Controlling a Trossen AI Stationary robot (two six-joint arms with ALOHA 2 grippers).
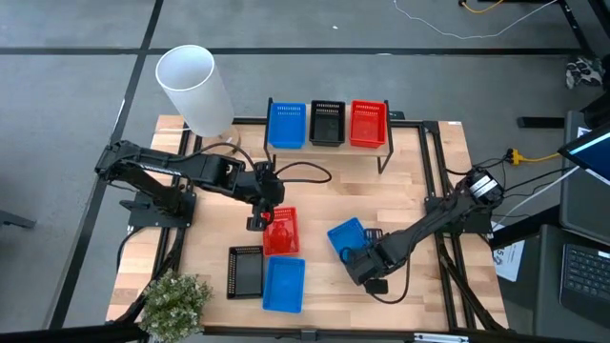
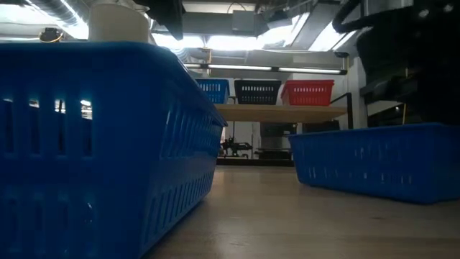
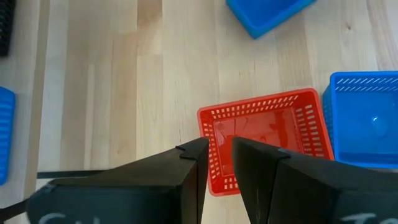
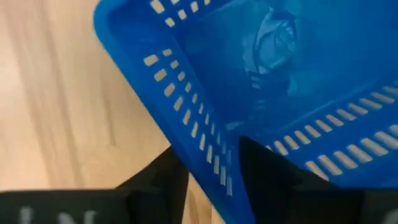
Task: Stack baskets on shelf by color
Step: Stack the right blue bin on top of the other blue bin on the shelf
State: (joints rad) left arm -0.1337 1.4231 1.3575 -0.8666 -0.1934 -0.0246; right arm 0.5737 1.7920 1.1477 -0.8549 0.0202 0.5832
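Two hands work: the right hand (image 1: 356,259) straddles a blue basket's (image 1: 346,235) wall, open; the left hand (image 3: 216,163) hovers above a red basket, unclenched.

Overhead, table-level and two close wrist views share the table (image 1: 400,191).

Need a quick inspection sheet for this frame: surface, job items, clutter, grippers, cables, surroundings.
Surface: wooden table, mostly bare in the middle.
Job's things: shelf carries a blue basket, black basket and red basket. On the table: red basket, black basket, blue basket, tilted blue basket.
Clutter: white cylinder; small plant.
Grippers: left gripper hovering above the red table basket; right gripper astride the tilted blue basket's wall, open.
Cables: black cable near the shelf; white cable on the floor.
Surroundings: laptop at right.
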